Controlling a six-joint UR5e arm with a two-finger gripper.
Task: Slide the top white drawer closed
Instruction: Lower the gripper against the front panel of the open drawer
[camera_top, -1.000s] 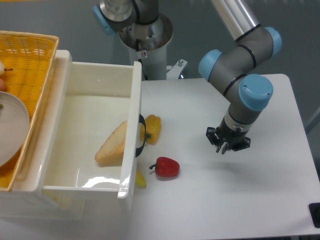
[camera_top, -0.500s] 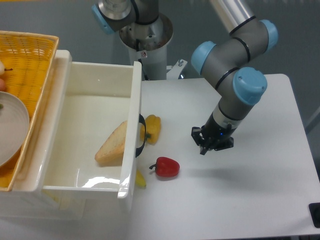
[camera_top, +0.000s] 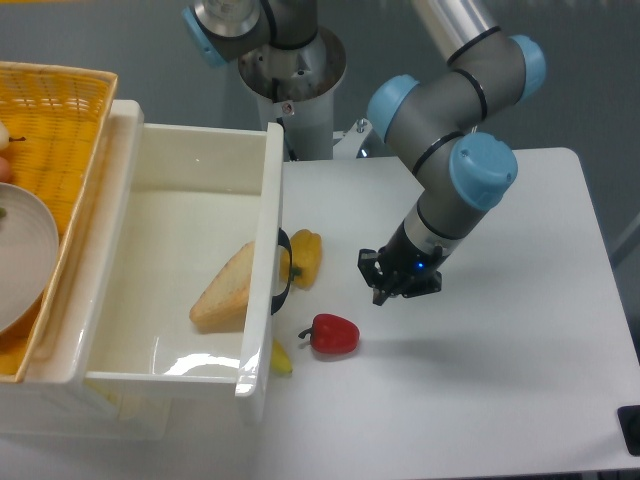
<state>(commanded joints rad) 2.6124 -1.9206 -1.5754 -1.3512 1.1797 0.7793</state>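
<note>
Drawer status: the top white drawer is pulled far out from the cabinet at the left side of the white counter, its flat front facing right with the curved black handle on it. Inside the tray lies a wedge of bread, leaning toward the front wall. Gripper hangs over the counter, right of the drawer front and apart from it, pointing down; it holds nothing, but its fingers are too small and dark to tell whether they are spread or closed. Red bell pepper lies on the counter just below-left of the gripper, not touching it. Yellow bell pepper sits right beside the handle, and a banana tip pokes out near the drawer's lower front corner. Yellow woven basket rests on the cabinet top at far left, holding a pale plate.
</note>
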